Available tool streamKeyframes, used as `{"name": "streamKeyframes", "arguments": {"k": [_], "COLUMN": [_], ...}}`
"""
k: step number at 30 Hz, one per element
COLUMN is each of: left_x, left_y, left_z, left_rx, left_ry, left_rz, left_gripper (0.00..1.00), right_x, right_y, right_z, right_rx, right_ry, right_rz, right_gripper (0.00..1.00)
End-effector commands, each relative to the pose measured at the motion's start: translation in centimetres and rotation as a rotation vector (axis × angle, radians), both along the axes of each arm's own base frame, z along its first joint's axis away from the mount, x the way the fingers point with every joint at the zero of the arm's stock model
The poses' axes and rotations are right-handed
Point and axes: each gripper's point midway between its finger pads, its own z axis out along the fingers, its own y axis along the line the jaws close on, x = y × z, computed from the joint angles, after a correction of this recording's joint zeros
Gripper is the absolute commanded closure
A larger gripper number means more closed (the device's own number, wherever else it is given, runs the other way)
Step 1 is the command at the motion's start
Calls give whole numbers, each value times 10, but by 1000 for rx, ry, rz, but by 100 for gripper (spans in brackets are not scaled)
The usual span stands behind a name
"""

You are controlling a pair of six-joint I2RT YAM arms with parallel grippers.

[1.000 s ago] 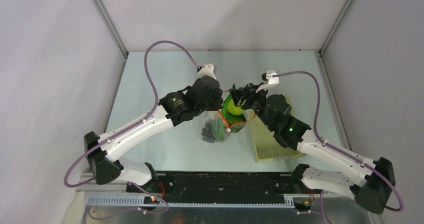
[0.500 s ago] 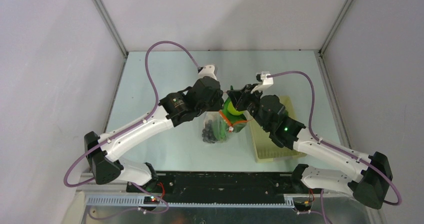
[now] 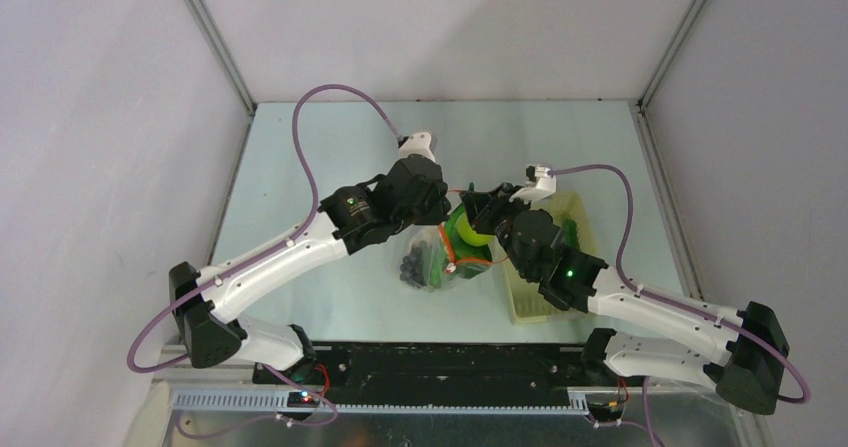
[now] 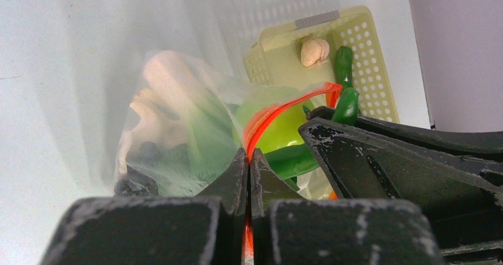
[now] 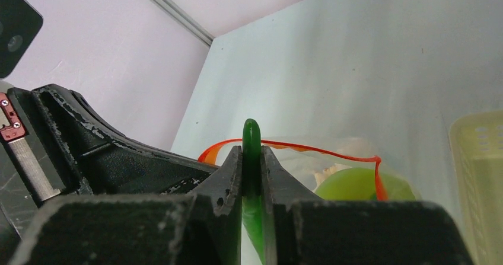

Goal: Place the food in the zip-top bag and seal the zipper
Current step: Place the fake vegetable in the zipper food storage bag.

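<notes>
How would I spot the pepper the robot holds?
Find the pale yellow basket right of the table's middle; the clear bag lies at its left. At the bag's orange-red zipper, the right gripper pinches the pepper: long, thin, deep green, unlike the round yellow-green apple inside.

A robotics lab test cell: plain white walls on metal framing enclose a pale table carrying two bolted, purple-cabled robot arms.

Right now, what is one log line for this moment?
left gripper: shut on zipper | right gripper: shut on pepper | apple: in bag | garlic bulb: in basket
</notes>
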Motion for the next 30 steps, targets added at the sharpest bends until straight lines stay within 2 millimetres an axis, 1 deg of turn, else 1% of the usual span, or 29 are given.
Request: {"name": "streamKeyframes", "arguments": {"k": [1, 5, 10, 13, 16, 19, 24, 27, 28, 29, 30], "left_x": [2, 3, 3, 3, 1, -2, -4, -7, -7, -8, -8], "left_y": [-4, -4, -5, -5, -6, -6, -7, -7, -7, -6, -5], "left_z": [33, 34, 36, 38, 42, 46, 47, 51, 51, 51, 50], "left_rx": [-112, -115, -122, -127, -145, -158, -167, -180, -182, -181, -178], "left_ry": [-61, -62, -62, -66, -72, -78, -82, -89, -90, -92, -93], "left_rz": [20, 24, 25, 24, 7, -4, -17, -30, -31, -31, -30], "left_gripper": [100, 100, 100, 100, 100, 100, 100, 100, 100, 100, 100], "right_x": [-7, -17, -25, -25, -22, -19, -18, -14, -13, -11, -12], "right_y": [4, 10, 20, 21, 18, 16, 22, 24, 26, 27, 30], "right_z": [-28, -48, -63, -74, -82, -83, -88, -89, -94, -93, -95], "right_rx": [-36, -51, -107, -129, -163, -185, -218, -254, -271, -277, -284], "right_ry": [50, 86, 89, 114, 127, 133, 146, 164, 179, 186, 193], "right_rz": [-1, 25, 59, 52, 27, 19, 39, 45, 53, 52, 65], "right_gripper": [100, 100, 100, 100, 100, 100, 100, 98, 96, 95, 91]}}
